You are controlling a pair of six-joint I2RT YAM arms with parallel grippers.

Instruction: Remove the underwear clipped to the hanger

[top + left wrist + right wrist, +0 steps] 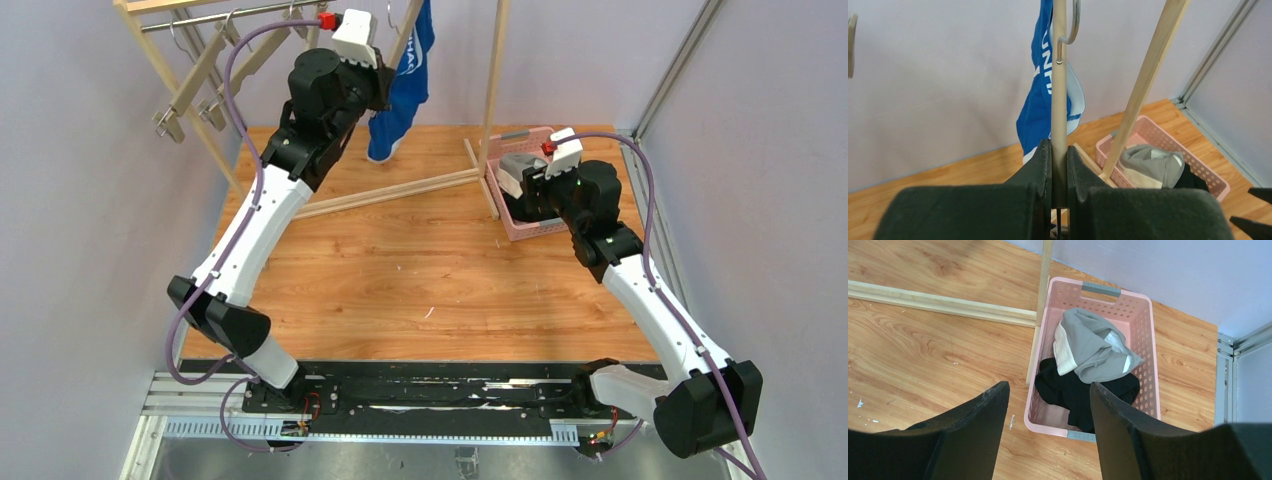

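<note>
left jaws clamp the wooden hanger (1059,100) to steady the blue underwear (1035,110), while right jaws hover open above the pink basket (1148,350).

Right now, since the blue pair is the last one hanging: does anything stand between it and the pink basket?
Yes. The rack's wooden upright stands between the blue shorts and the pink basket, and the open right hand hovers over the basket. The left hand is clamped on the hanger.

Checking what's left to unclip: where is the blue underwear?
Top view: the blue underwear hangs far centre from the hanger in the left gripper, left of the pink basket.
</note>
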